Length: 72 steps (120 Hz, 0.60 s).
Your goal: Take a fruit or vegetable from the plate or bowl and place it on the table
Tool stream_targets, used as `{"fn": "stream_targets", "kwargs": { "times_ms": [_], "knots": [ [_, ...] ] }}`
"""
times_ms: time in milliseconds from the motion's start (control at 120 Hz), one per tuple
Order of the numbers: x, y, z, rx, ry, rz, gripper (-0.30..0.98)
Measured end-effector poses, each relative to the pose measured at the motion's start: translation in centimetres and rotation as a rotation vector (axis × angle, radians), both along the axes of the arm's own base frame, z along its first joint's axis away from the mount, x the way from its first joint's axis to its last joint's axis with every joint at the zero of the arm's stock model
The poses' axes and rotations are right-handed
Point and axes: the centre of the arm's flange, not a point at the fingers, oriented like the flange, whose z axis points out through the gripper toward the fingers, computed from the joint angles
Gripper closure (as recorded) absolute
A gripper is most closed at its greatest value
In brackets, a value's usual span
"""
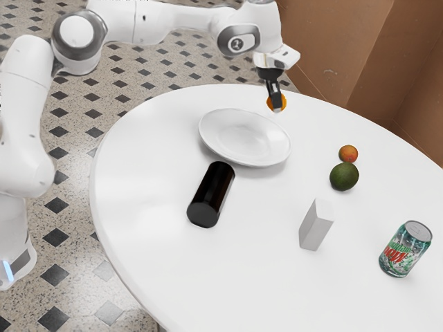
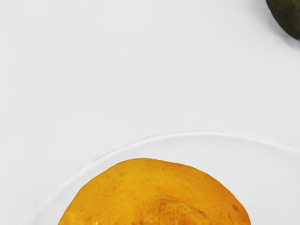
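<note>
Robot's hand (image 1: 276, 104) is clamped on the orange fruit (image 2: 154, 194), raised near the plate (image 1: 242, 135). What could go wrong, I think: if the hold is not well centred, the fruit could slip out and fall, and if released too high, it may roll on the table (image 1: 152, 180). It sits directly at the hand's lower end

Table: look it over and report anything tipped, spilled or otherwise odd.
The dark cylinder near the plate lies on its side, its end face toward the camera, while the soda can stands upright. It may have tipped over. I see no spill or damage.
</note>
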Motion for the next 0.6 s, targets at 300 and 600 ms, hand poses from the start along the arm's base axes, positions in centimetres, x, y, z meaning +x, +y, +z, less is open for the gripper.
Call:
{"fn": "stream_targets", "kwargs": {
  "times_ms": [300,600],
  "knots": [
    [5.0,3.5,-3.1,0.05,-0.045,0.116,0.34],
    [6.0,9.1,-7.1,0.065,-0.112,0.213,0.23]
  ]
}}
